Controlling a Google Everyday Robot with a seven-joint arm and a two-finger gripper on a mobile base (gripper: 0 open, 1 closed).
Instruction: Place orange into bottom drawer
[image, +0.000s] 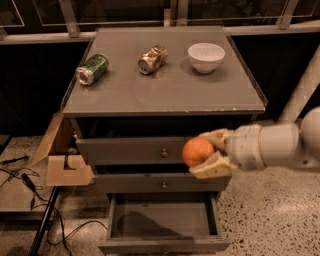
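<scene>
My gripper is shut on the orange, a small round orange fruit held between two beige fingers. It hangs in front of the cabinet's top drawer face, right of the knob, well above the floor. The bottom drawer is pulled out below and slightly to the left, an empty shallow grey tray with a small knob on its front. The arm reaches in from the right edge.
On the cabinet top lie a green can, a gold-brown dented can and a white bowl. A cardboard box and cables are on the left. A white post stands at the right.
</scene>
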